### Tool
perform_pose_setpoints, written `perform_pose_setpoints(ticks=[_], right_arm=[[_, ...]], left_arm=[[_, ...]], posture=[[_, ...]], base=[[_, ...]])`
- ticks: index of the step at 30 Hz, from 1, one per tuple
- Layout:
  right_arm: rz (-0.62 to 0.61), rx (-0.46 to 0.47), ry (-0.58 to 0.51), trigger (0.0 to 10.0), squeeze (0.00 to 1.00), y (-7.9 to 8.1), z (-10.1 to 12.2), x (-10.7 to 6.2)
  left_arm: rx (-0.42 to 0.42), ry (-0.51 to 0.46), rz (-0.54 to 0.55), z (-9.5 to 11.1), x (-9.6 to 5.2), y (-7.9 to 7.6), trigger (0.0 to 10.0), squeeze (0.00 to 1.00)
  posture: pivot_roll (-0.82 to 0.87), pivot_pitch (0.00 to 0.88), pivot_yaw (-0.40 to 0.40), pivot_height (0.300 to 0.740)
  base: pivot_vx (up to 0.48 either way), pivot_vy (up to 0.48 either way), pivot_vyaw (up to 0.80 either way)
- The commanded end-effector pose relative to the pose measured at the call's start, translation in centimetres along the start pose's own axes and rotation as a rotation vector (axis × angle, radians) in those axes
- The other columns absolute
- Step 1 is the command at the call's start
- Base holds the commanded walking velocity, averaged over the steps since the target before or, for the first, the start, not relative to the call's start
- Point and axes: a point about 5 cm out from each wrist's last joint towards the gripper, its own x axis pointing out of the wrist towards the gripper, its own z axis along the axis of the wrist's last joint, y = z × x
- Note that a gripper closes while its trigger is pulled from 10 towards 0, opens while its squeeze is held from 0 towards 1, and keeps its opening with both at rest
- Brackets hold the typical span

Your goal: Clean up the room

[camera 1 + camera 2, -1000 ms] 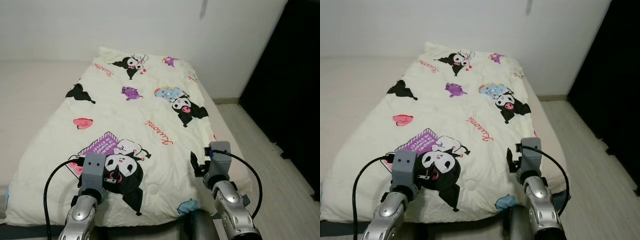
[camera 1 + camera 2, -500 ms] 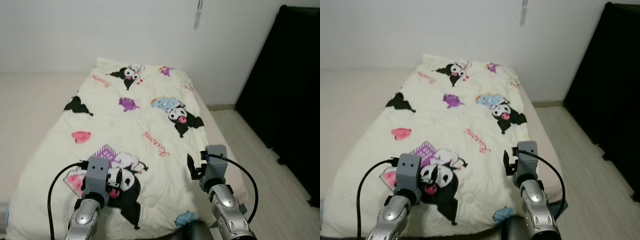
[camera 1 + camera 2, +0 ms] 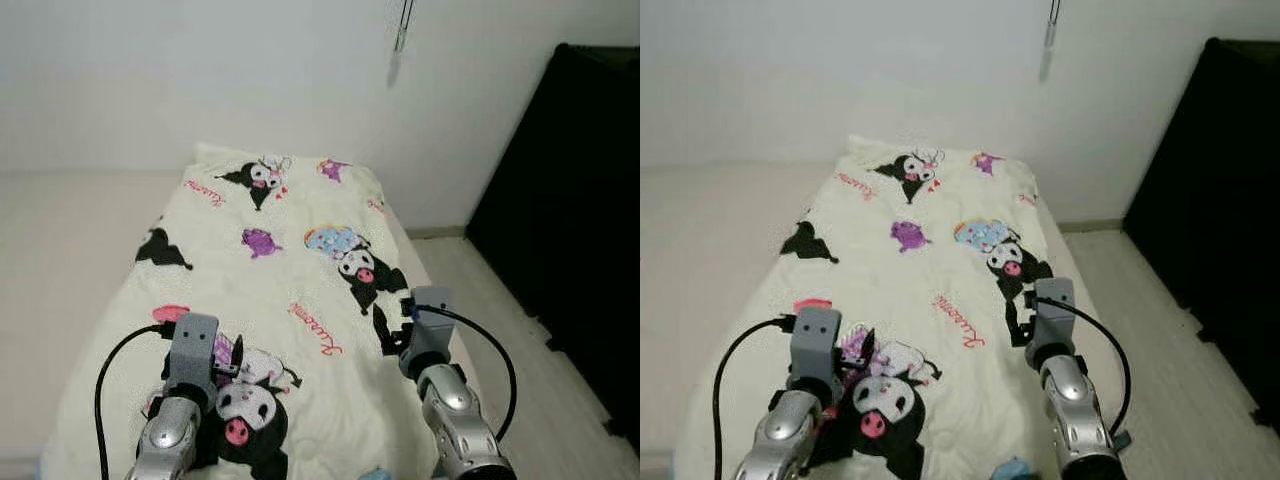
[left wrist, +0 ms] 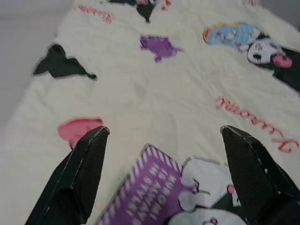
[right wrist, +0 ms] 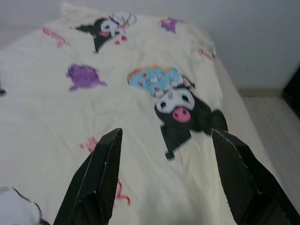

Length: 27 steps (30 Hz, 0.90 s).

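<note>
Camera tilted up; both pincers stay open above blanket (image 3: 290, 260).

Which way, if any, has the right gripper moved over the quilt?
Yes: forward, toward the wall. The right gripper now reaches the black character print on the quilt.

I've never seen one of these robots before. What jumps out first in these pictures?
The cream quilt printed with black-and-white cartoon characters, spread flat over the bed against the white wall. Both silver arms reach out above its near end, the left gripper and the right gripper each with its two black fingers spread open and holding nothing. To the right stands a tall black cabinet on pale wooden floor.
</note>
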Motion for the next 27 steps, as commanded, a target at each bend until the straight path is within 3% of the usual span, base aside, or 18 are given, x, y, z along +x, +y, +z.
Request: perform_pose_setpoints(ticks=[1,16,23,25,27], right_arm=[[0.011,0.011,0.008,10.0,0.0,0.1,-0.4,-0.2],[0.093,0.016,0.061,10.0,0.0,1.1,-1.4,-0.3],[0.118,0.004,0.103,10.0,0.0,1.4,-2.2,-0.4],[0.121,0.0,0.13,10.0,0.0,1.5,-2.7,-0.5],[0.106,-0.054,0.23,10.0,0.0,1.3,-4.6,-0.9]], left_arm=[[-0.012,0.033,0.02,-0.9,-0.5,0.3,10.0,0.0],[-0.012,0.08,0.025,-2.7,-1.6,0.5,10.0,0.0],[-0.013,0.092,0.028,-3.0,-1.7,0.6,10.0,0.0],[-0.018,0.1,0.03,-3.2,-1.7,0.6,10.0,0.0],[-0.007,0.133,0.025,-4.1,-1.7,0.5,10.0,0.0]], posture=[[0.0,0.074,-0.075,0.686],[0.0,0.074,-0.082,0.74],[-0.01,0.072,-0.081,0.74],[-0.01,0.071,-0.079,0.74],[-0.01,0.072,-0.074,0.74]], base=[[0.0,0.0,0.0],[0.0,0.0,0.0],[0.0,0.0,0.0],[0.0,0.0,0.0],[0.0,0.0,0.0]])
